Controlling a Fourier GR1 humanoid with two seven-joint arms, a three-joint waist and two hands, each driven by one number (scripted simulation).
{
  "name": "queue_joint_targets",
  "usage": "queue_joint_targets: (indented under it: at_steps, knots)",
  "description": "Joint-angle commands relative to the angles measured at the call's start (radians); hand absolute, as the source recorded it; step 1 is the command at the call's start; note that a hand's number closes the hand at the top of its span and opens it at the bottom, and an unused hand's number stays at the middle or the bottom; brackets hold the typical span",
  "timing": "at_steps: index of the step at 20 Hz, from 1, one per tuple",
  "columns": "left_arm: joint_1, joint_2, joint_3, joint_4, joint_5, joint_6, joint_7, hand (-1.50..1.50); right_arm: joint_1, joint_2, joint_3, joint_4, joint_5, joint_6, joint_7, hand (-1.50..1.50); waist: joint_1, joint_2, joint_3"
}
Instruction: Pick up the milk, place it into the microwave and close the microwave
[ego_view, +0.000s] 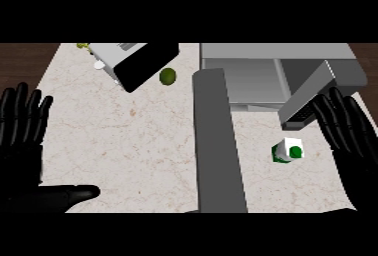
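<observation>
The milk (289, 150) is a small white carton with green markings, standing on the marble counter (133, 140) at the right, in front of the microwave (277, 75). The microwave is grey, at the top right, and its door (218, 140) is swung open, reaching down the middle of the view. My right hand (347, 130) is open with straight fingers, just to the right of the milk and not touching it. At the left edge my left hand (22, 135) rests open, fingers up and thumb out low.
A grey toaster-like appliance with a black panel (136, 60) sits at the top left. A green, lime-like fruit (168, 76) lies beside it. The open microwave door splits the counter into a left part and a right part.
</observation>
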Motion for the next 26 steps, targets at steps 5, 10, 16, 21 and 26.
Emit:
queue_joint_targets:
  at_steps: [5,10,16,21,26]
  knots:
    - [0.115,0.013,0.055,-0.042,0.079,-0.079,-0.021,-1.50,0.161,0.036,0.060,-0.086,0.102,0.008,-0.035,-1.50,-0.003,-0.002,0.002]
    - [0.169,0.043,0.111,-0.122,0.148,-0.132,0.017,-1.50,0.111,0.023,-0.023,0.004,0.103,-0.007,-0.039,-1.50,0.002,-0.001,0.002]
    - [0.263,0.058,0.185,-0.200,0.246,-0.202,0.036,-1.50,0.192,0.037,-0.014,0.079,0.137,0.026,-0.135,-1.50,0.004,-0.002,0.002]
    - [0.286,0.036,0.221,-0.180,0.250,-0.243,-0.005,-1.50,0.190,0.014,-0.083,0.189,0.094,0.070,-0.219,-1.50,0.001,-0.001,0.002]
    - [0.330,-0.013,0.204,-0.218,0.226,-0.261,0.002,-1.50,0.163,0.022,-0.135,0.271,0.100,0.037,-0.230,-1.50,0.002,-0.001,0.002]
